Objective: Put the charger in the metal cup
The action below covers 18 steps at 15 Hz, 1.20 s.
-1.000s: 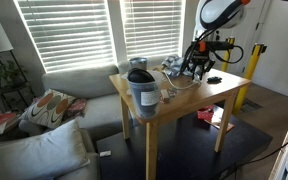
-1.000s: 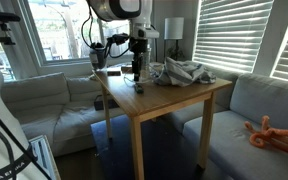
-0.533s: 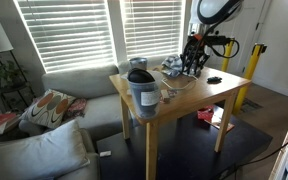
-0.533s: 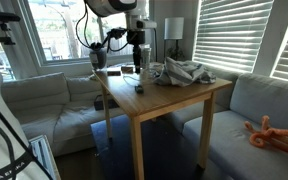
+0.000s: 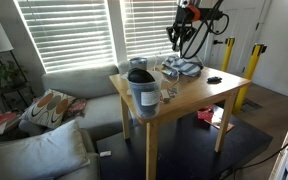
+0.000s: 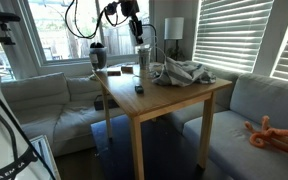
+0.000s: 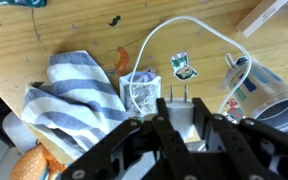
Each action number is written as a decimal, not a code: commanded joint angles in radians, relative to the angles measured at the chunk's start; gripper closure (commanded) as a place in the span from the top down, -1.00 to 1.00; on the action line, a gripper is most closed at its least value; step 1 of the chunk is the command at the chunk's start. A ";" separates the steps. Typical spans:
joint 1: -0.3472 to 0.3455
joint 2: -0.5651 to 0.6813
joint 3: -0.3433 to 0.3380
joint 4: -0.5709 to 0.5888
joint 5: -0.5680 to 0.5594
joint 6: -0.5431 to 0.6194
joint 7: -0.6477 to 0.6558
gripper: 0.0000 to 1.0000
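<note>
My gripper (image 7: 179, 120) is shut on the white charger (image 7: 176, 107), whose two prongs point away from the wrist. Its white cable (image 7: 199, 24) loops over the wooden table below. In both exterior views the gripper (image 5: 184, 25) (image 6: 136, 22) hangs high above the table. The small metal cup (image 5: 137, 63) stands behind the big container (image 5: 141, 90) with a black lid. A shiny silver vessel (image 7: 276, 108) shows at the wrist view's right edge; I cannot tell whether it is the cup.
A striped cloth (image 5: 181, 67) (image 7: 76, 95) lies on the table below the gripper. The metal cup (image 7: 139, 90) stands beside it. A small black object (image 5: 214, 79) lies near the table's right end in exterior view 1. Sofas surround the table (image 6: 169, 100).
The gripper has risen from just above the table to well above it, carrying the charger, and has shifted toward the container's side.
</note>
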 commanded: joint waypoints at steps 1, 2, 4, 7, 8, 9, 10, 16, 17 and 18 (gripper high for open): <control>-0.001 0.001 0.001 0.005 -0.001 -0.002 -0.006 -0.41; -0.001 0.002 0.001 0.005 -0.002 -0.002 -0.009 -0.41; -0.001 0.004 0.000 0.005 -0.003 -0.001 -0.012 -0.85; -0.001 0.006 0.018 0.082 -0.084 0.056 -0.051 -0.85; -0.001 0.010 0.023 0.113 -0.110 0.066 -0.069 -0.85; 0.001 0.014 0.028 0.140 -0.129 0.086 -0.088 -0.85; 0.002 0.020 0.033 0.164 -0.147 0.112 -0.105 -0.85; 0.033 0.098 0.054 0.262 -0.120 0.340 -0.236 -0.85; 0.041 0.114 0.059 0.275 -0.119 0.374 -0.247 -0.85; 0.046 0.132 0.064 0.286 -0.131 0.410 -0.254 -0.85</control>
